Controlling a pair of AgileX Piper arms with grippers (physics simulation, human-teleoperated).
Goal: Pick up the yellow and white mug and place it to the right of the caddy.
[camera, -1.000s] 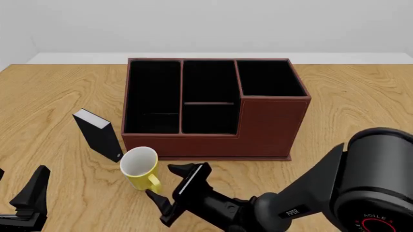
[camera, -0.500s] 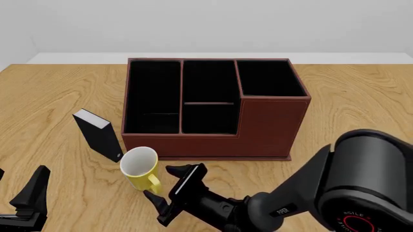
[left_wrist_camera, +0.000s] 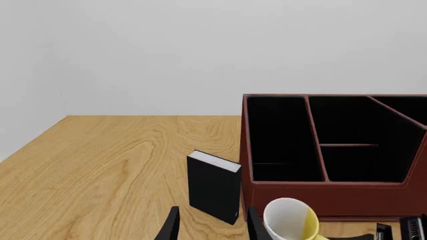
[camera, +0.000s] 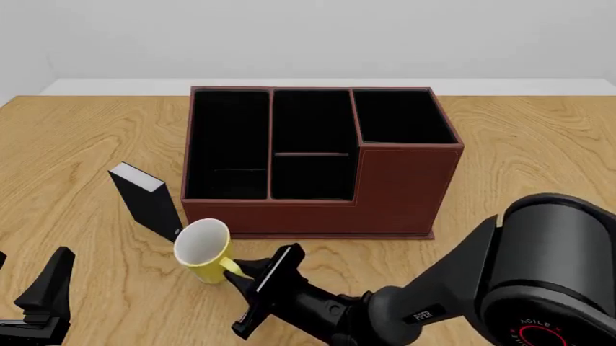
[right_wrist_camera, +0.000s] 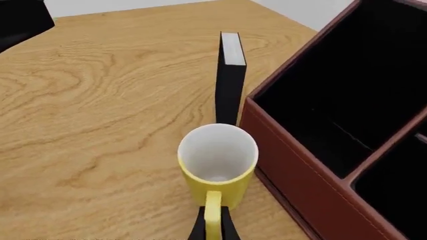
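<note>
Right gripper (camera: 252, 277) has just closed on the mug (camera: 201, 249) handle, apparently gripped; mug nudged toward 9 o'clock. Lift next. Left gripper (left_wrist_camera: 210, 226) open, idle.

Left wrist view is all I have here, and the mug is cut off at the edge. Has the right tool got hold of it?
Observer: Yes. The right tool is shut on the handle of the yellow and white mug.
Operator: Is the mug lifted?
Observer: Cannot tell; in the front view it tilts toward the black block.
Operator: Where is it relative to the caddy?
Observer: In front of the caddy, near its left front corner, not on its right.
</note>
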